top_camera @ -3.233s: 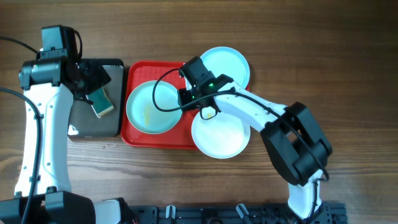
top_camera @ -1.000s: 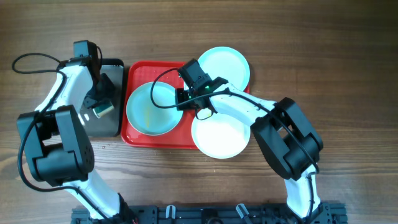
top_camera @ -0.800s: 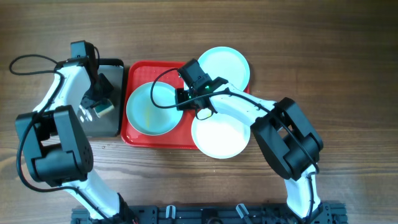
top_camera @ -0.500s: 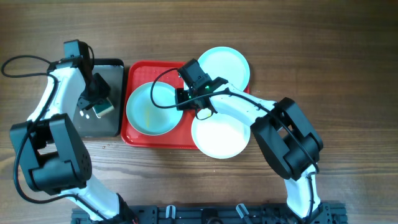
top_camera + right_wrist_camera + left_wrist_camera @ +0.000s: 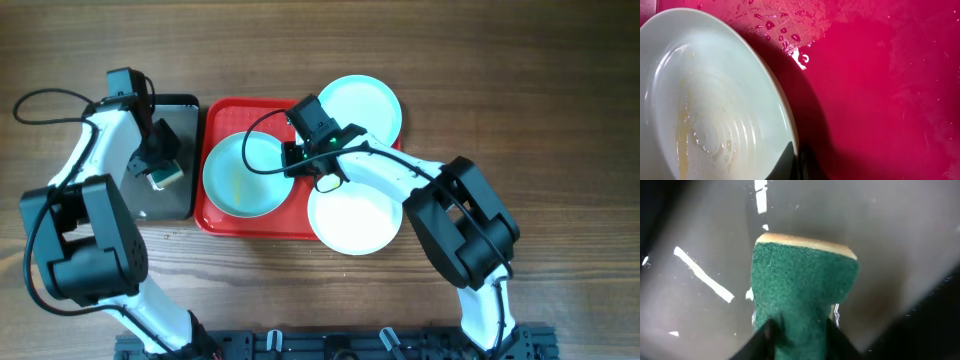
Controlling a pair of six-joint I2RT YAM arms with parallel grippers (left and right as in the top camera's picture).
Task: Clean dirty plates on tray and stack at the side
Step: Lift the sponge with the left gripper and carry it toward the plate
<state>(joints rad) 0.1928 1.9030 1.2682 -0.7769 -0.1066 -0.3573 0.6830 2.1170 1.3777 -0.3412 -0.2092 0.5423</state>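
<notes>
A pale plate [image 5: 245,172] smeared with yellow lies in the red tray [image 5: 216,114]. My right gripper [image 5: 292,158] is shut on its right rim; in the right wrist view the fingertips [image 5: 791,159] pinch the plate [image 5: 715,100] edge over the wet tray [image 5: 880,75]. Two more plates rest on the red tray to the right, one [image 5: 362,105] behind and one [image 5: 353,215] in front, both overlapping the tray's edge. My left gripper [image 5: 157,163] is shut on a green and yellow sponge [image 5: 162,175] over the black tray [image 5: 183,195]. In the left wrist view the sponge [image 5: 805,285] fills the space between the jaws.
The black tray [image 5: 890,240] is wet and lies just left of the red tray. Bare wooden table [image 5: 520,100] lies to the right of the plates and along the front.
The left wrist came down over the black tray, its jaws loosening then tightening on the sponge. The right arm has lowered and shifted a little, and all three plates have stayed about put.
</notes>
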